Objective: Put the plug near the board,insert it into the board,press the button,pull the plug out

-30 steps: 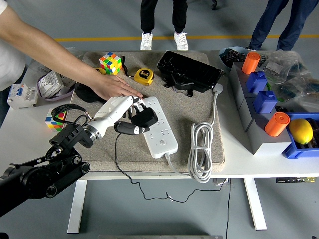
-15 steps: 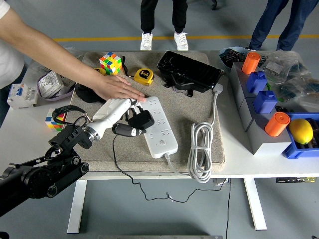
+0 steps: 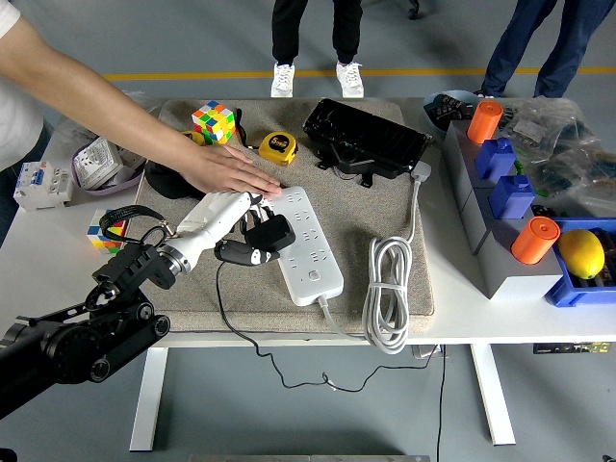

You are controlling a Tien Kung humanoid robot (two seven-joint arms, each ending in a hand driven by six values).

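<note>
- One black plug (image 3: 269, 232), held in curled fingers of left hand (image 3: 234, 223), just beside left edge of one white board (image 3: 309, 245) on grey mat (image 3: 375, 207).
- One person's hand (image 3: 231, 173) flat at board's far-left corner.
- Two Rubik's cubes (image 3: 213, 121); one yellow tape measure (image 3: 278, 147).
- Plug prongs hidden; cord partly off table.

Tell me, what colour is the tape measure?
Yellow with a black face, the tape measure shows best in the head view.
</note>
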